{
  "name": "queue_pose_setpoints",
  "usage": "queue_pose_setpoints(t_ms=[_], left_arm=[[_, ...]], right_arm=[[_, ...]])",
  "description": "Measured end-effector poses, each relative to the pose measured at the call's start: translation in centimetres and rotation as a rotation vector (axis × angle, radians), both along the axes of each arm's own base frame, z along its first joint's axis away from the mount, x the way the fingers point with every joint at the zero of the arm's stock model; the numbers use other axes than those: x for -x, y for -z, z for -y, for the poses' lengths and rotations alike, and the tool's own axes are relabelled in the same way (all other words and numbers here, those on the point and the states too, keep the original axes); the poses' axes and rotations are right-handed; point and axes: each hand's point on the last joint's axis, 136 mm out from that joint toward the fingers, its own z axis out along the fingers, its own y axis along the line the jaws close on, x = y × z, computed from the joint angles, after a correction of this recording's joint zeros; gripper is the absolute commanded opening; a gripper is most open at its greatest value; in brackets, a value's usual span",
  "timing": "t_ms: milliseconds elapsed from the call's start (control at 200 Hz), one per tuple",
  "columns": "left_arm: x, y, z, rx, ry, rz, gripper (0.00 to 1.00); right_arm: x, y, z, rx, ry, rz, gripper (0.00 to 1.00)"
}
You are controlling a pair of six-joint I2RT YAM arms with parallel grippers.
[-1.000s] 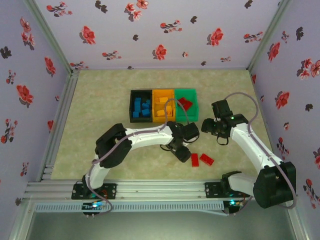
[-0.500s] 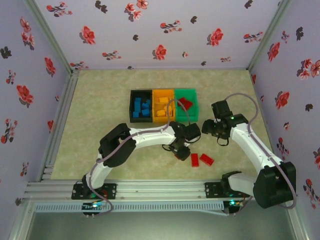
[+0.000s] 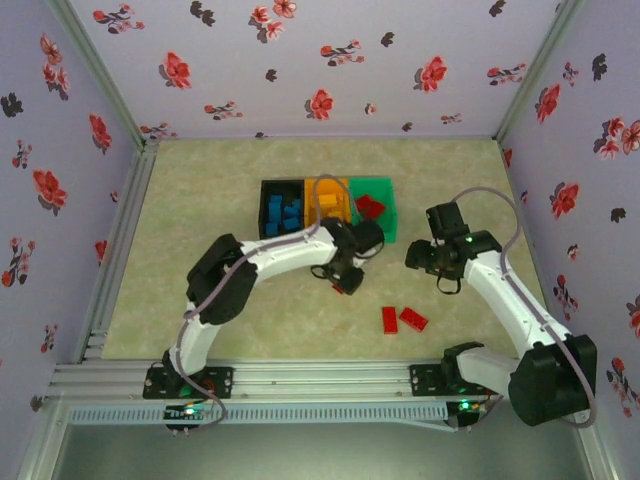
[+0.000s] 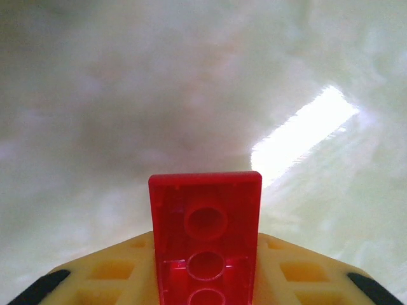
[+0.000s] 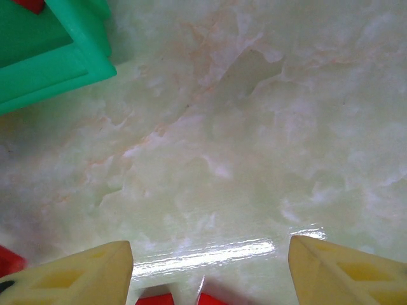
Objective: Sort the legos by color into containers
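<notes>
Red lego (image 4: 205,216) clamped in left gripper (image 4: 205,279), right gripper (image 5: 210,254) fingers apart, two red legos (image 3: 390,319) on table (image 3: 200,250), three joined containers (image 3: 391,210)

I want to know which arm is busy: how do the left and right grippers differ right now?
The left gripper is shut on a red lego; the right gripper is open and empty. The left gripper is in front of the orange bin; the right gripper is near the green bin's front right corner. Both have pale yellow fingers.
</notes>
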Motion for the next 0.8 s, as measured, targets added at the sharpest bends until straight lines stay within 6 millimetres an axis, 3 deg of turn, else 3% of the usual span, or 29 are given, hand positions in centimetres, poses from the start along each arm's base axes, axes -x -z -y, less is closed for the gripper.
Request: queue_pose_setpoints(t_ms=[235, 455, 590, 800], left_arm=[[-6.7, -7.3, -1.5, 0.087, -0.086, 0.133, 0.35], [-11.1, -12.8, 1.1, 0.204, -0.107, 0.257, 0.35], [-13.5, -12.7, 3.5, 0.244, -0.118, 0.299, 0.37], [-16.5, -8.9, 5.5, 0.254, -0.165, 0.328, 0.40]], right_arm=[[0.1, -0.4, 0.0, -0.004, 0.000, 0.012, 0.66], [0.1, -0.7, 0.0, -0.008, 0.000, 0.024, 0.66], [0.3, -1.2, 0.1, -0.013, 0.000, 0.042, 0.66], [0.6, -1.6, 0.1, -0.016, 0.000, 0.054, 0.65]])
